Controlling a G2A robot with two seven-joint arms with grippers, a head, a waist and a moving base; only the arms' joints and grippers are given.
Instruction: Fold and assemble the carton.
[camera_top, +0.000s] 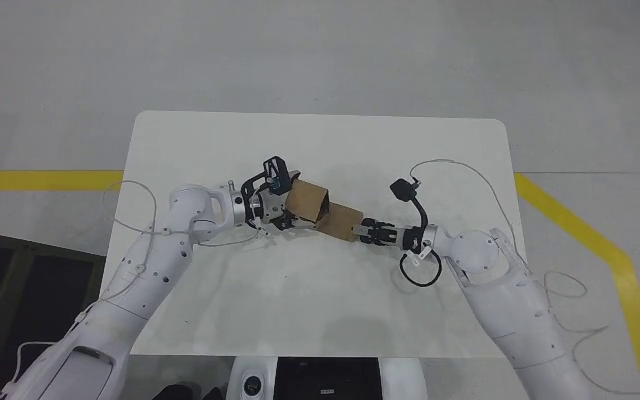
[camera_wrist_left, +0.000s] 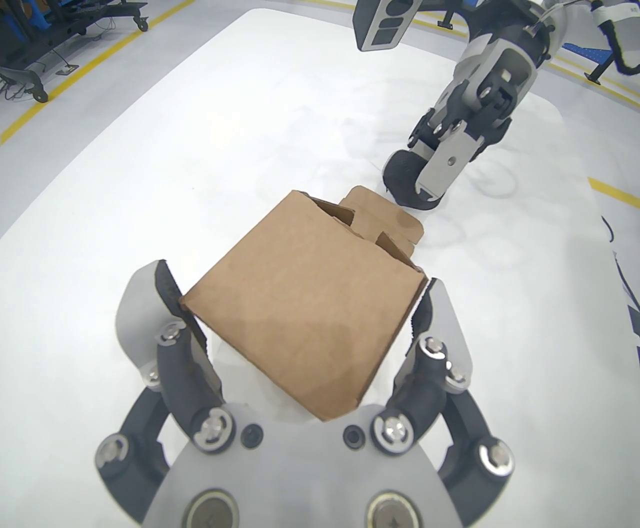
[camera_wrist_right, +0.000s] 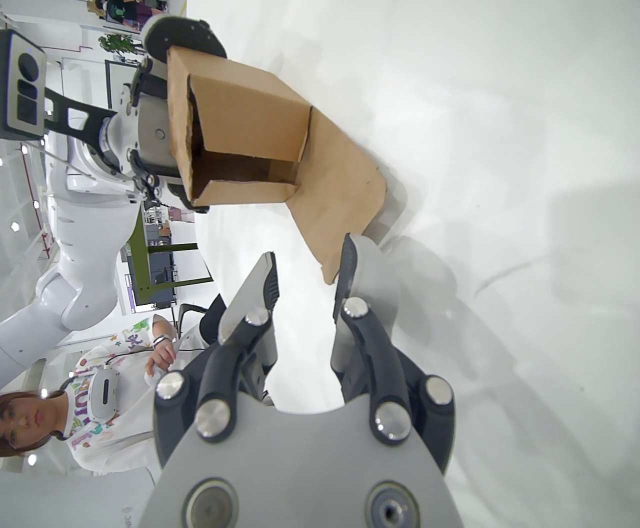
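Note:
The brown carton (camera_top: 305, 204) is a half-formed open tube held well above the white table. One long flap (camera_top: 345, 220) sticks out from it above the tabletop. My left gripper (camera_top: 272, 205) is wide open around the carton (camera_wrist_left: 305, 305), one finger at each side wall. The carton's open mouth (camera_wrist_right: 240, 165) faces the right arm, and its flap (camera_wrist_right: 340, 200) runs out toward that arm. My right gripper (camera_wrist_right: 309, 272) is open at the flap's far end, with the flap's corner right beside one fingertip (camera_wrist_right: 347, 260). From the left wrist, the right gripper (camera_wrist_left: 425, 185) touches the flap's tip.
The white table (camera_top: 320, 300) has bare room in front of, behind and to either side of the carton. A thin cable (camera_top: 470, 175) from the right arm trails over the table's right part. Yellow floor tape (camera_top: 60, 180) runs past both table ends.

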